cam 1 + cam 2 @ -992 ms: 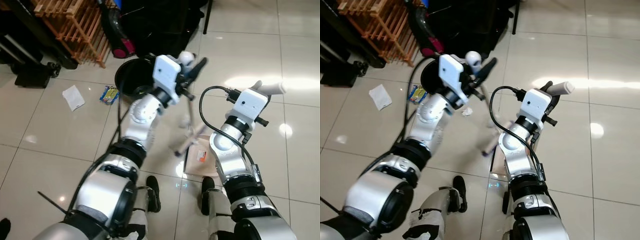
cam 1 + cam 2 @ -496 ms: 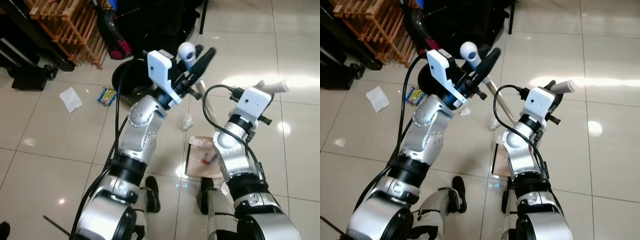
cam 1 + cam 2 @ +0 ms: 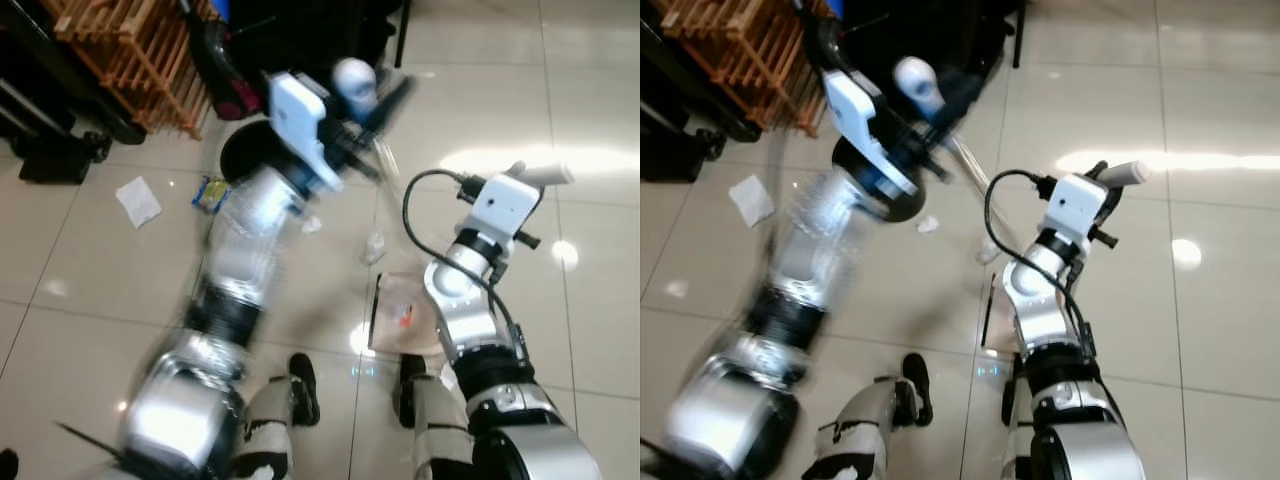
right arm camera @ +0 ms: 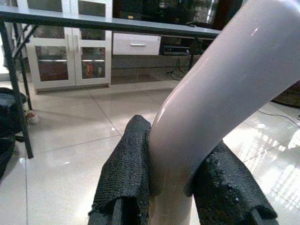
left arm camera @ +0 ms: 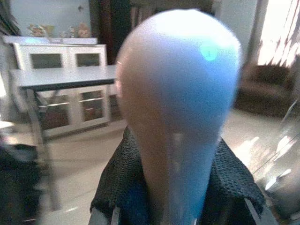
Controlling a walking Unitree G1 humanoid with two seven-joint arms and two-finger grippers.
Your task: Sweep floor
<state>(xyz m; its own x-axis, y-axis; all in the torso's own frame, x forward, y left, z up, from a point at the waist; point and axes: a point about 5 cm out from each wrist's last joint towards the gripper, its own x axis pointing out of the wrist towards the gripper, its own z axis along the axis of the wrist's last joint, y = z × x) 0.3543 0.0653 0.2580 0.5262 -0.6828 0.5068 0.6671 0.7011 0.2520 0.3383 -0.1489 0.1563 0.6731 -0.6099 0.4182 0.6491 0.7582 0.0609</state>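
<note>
Left gripper raised high over the tiled floor, motion-blurred, clenched around the rounded white knob of the broom handle; in the left wrist view, black padded fingers pressed against both sides of that knob. Broom shaft slanting down from the knob toward the dustpan lying flat on the floor just ahead of the robot's feet, with small red and white scraps on it. Right gripper held beside and lower, grasping the pale dustpan handle; in the right wrist view, both pads tight on the curved white tube. Small crumpled clear wrapper on the floor just beyond the dustpan. Black bin behind the left arm. Colourful packet and white crumpled paper farther left on the tiles, apart from each other. Wooden rack at upper left.
</note>
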